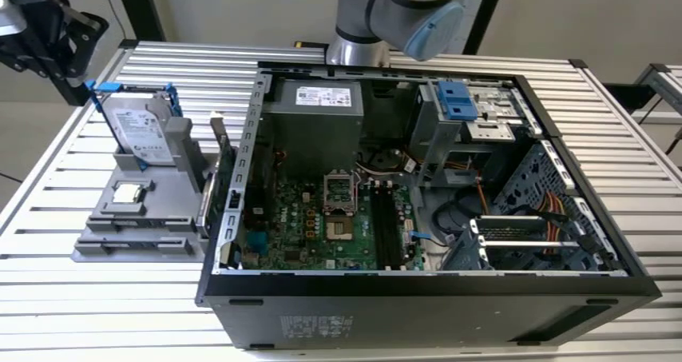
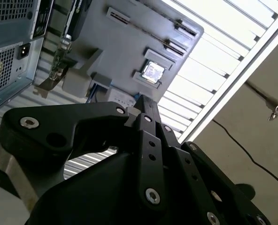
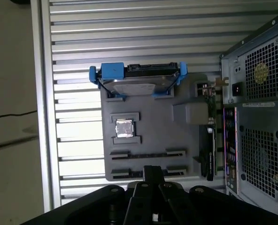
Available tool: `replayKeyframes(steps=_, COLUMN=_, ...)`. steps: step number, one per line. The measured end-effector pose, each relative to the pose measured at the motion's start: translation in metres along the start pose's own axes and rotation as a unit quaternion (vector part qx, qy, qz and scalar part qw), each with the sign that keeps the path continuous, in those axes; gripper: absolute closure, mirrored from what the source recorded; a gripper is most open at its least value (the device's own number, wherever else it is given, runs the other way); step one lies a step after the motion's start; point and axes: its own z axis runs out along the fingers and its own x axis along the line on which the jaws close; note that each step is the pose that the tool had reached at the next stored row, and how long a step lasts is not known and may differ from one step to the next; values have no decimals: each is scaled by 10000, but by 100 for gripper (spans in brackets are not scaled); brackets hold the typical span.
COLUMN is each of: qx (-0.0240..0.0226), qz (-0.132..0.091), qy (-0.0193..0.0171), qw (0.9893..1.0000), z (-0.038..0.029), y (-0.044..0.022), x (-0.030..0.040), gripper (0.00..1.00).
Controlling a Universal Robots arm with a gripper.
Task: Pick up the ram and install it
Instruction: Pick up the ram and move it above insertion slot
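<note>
Ram (image 3: 148, 153) first: it reads as a thin dark strip set on edge in a long slot of the grey holder (image 3: 143, 101), though it is too slim to be sure of. Just beyond it, the square chip (image 3: 124, 128) sits in its seat. At the holder's far end the drive (image 3: 136, 84) stands upright between blue handles. A green card (image 3: 210, 133) stands on edge along the holder's side toward the case (image 1: 426, 298). The holder is on the exterior view's left and the open case on its right, both on the slatted table (image 1: 107, 314). Up over the grey holder, on the exterior view's left, the gripper (image 2: 142, 104) hangs clear of everything. Its fingers (image 2: 150, 140) are pressed together with nothing between them. Ram untouched.
</note>
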Motion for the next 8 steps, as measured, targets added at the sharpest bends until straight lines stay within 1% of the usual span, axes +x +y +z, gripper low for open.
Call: replayKeyframes(steps=8, qx=0, qz=0, qy=3, qw=10000, z=-3, y=-54, x=-3, gripper=100)
